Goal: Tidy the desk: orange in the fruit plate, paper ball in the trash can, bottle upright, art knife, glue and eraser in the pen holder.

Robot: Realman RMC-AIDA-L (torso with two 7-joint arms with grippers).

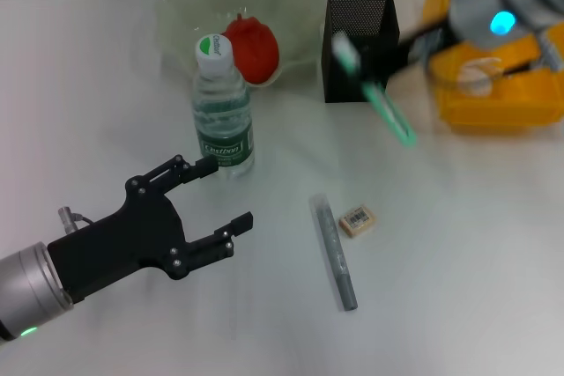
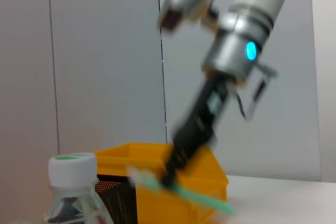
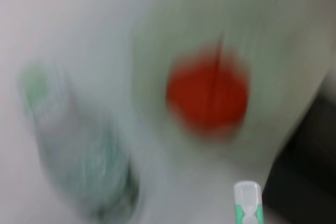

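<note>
Art knife (image 1: pixel 381 99): light, stiff, slim plastic; the right hand (image 1: pixel 414 44) holds it by its upper end, tilted beside the pen holder (image 1: pixel 359 41).
Left hand (image 1: pixel 216 195): fingers wide, holding nothing, low over the counter (image 1: pixel 458 244) beside the upright bottle (image 1: pixel 221 110).
Hard to see: right fingers blurred; the holder's inside is hidden.

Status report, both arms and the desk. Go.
Right tool shut on green art knife, beside pen holder. Left tool open near upright bottle. Orange in plate. Glue, eraser on desk.
</note>
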